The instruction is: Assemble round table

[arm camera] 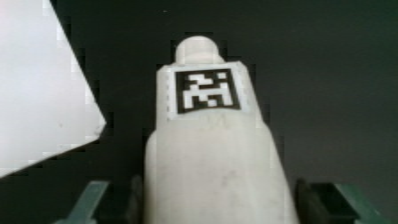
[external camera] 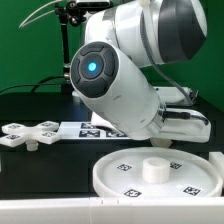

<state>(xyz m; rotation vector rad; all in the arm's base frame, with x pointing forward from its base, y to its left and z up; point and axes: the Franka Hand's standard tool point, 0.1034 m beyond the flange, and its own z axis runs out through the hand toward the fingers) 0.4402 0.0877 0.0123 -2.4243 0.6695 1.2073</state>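
Leg [arm camera: 214, 150], short white cylinder with one tag, clamped on both sides in gripper [arm camera: 214, 198], wrist view; partly hidden behind arm [external camera: 120, 80] in exterior frame. Round disc [external camera: 105, 172] flat at lower right there, cross-shaped base [external camera: 28, 135] at middle left, marker board [external camera: 85, 128] beside it, all on black table [external camera: 40, 170].

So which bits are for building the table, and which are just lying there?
For the table: round disc, cross-shaped base, leg.
Just lying there: marker board.
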